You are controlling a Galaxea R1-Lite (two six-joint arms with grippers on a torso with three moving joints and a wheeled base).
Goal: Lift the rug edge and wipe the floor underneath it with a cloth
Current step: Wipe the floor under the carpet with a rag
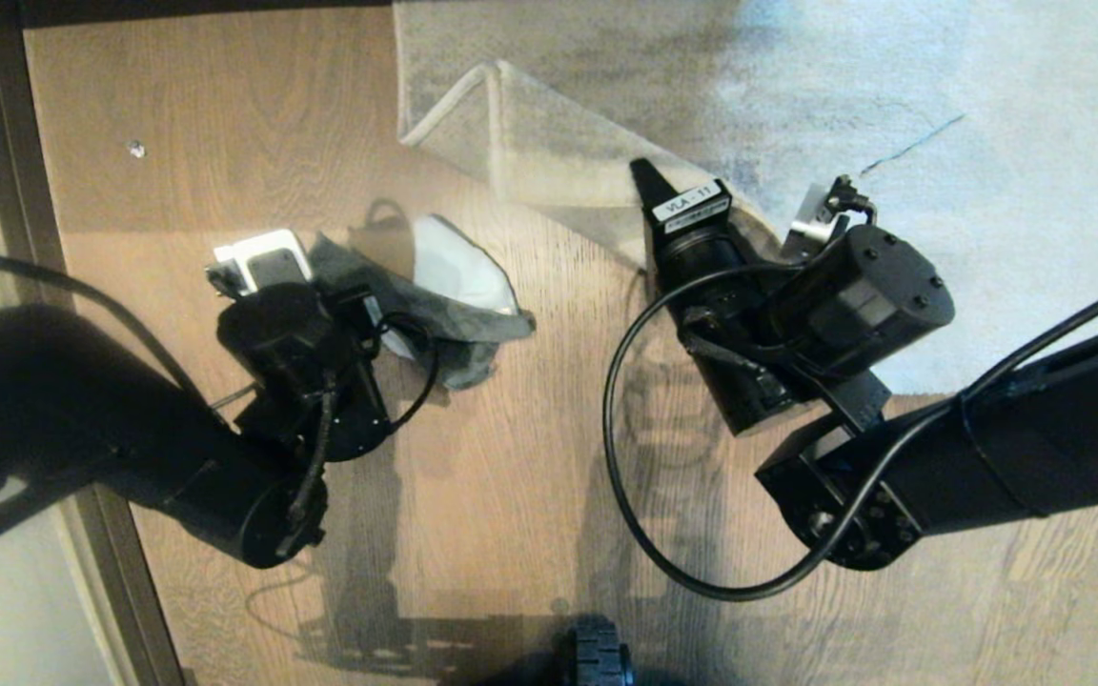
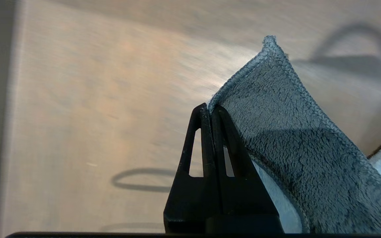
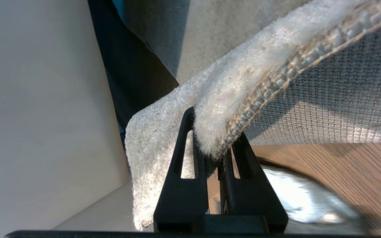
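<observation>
Cloth (image 2: 296, 138) clamped in left gripper (image 2: 210, 110) on floor (image 1: 511, 476); right gripper (image 3: 212, 145) pinches lifted rug edge (image 3: 230, 96) (baseboard (image 1: 6, 171) nearby).

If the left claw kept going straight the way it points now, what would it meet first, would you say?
Probably bare floor. The left claw, shut on the cloth, points down and forward at open planks; nothing else shows ahead, though depth is unclear.
</observation>
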